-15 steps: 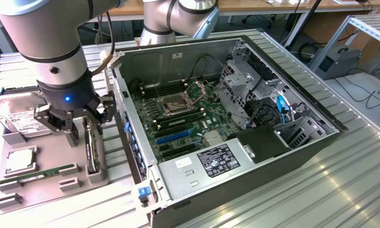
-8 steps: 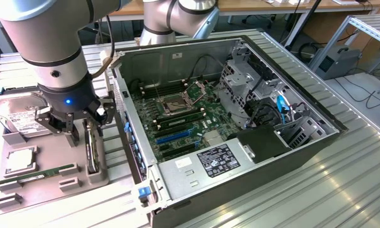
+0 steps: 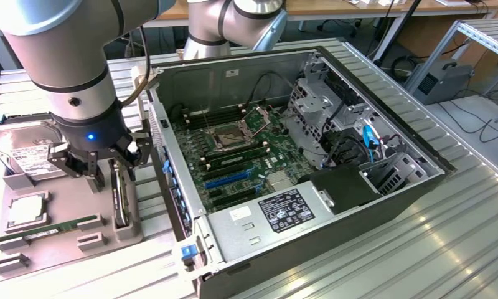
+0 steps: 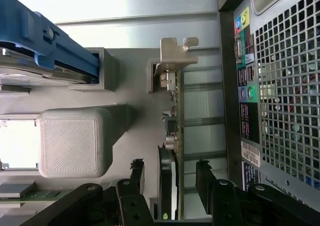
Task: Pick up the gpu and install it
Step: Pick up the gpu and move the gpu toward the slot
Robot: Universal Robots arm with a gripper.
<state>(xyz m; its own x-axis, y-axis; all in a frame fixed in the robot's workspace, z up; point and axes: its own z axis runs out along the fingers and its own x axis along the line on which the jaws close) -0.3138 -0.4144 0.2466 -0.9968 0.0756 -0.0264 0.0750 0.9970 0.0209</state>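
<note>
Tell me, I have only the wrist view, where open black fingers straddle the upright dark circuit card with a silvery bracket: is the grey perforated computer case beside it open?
Observer: Yes. The grey computer case lies with its side panel off, green motherboard exposed.
Operator: Any free slot there?
Observer: A blue slot on it looks empty.
Operator: What else does the dark card's grey holder carry?
Observer: A silver hard drive with a white label, flat, at the exterior view's far left.

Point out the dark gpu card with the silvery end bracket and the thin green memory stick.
Dark gpu card with silvery end bracket (image 4: pixel 176 131), wrist view, on its long edge.
Thin green memory stick (image 3: pixel 50 228), exterior view, middle of the board.
</note>
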